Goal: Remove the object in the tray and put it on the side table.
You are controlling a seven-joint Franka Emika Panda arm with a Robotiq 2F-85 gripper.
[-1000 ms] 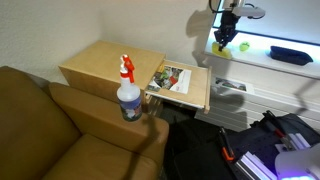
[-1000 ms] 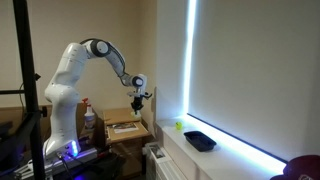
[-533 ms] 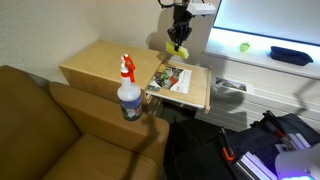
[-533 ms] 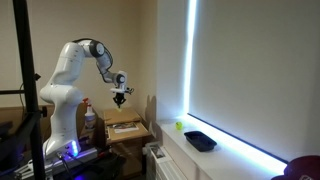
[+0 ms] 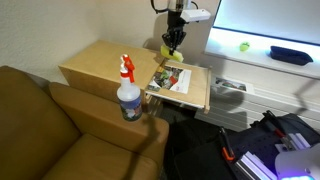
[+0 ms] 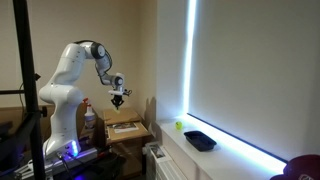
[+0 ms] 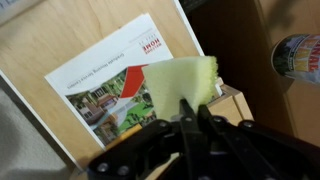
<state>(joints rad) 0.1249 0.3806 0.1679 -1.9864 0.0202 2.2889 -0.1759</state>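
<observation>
In an exterior view the arm (image 5: 180, 10) reached down from the top of the frame. The jaws were closed on the yellow-green object (image 5: 172, 46), holding it in the air over the far side of the light-wood worktop (image 5: 100, 62). A printed leaflet (image 5: 170, 78) lay in the open drawer below it. A spray bottle (image 5: 127, 92) with a red head stood where the worktop met the brown sofa (image 5: 60, 135); I could not tell which of them carried it. Off to the side, the dark tray (image 5: 290, 54) sat on the white shelf (image 5: 255, 62), with a small green ball (image 5: 243, 46) near it (not the thing being carried).

In the exterior view from across the room, the white arm (image 6: 70, 70) bent over the worktop (image 6: 125, 130) with the jaws pointing down. The object was too small there to make out. The tray (image 6: 200, 141) lay on the shelf by the lit window, well apart from the jaws, and the green ball (image 6: 179, 126) sat near it.

In the wrist view the object (image 7: 182, 80) filled the middle, pale and flat-faced, pinched between the dark fingers (image 7: 186, 118). Beneath it the leaflet (image 7: 105, 95) lay on bare wood (image 7: 50, 35), and the spray bottle (image 7: 298, 58) showed at the edge of the frame
</observation>
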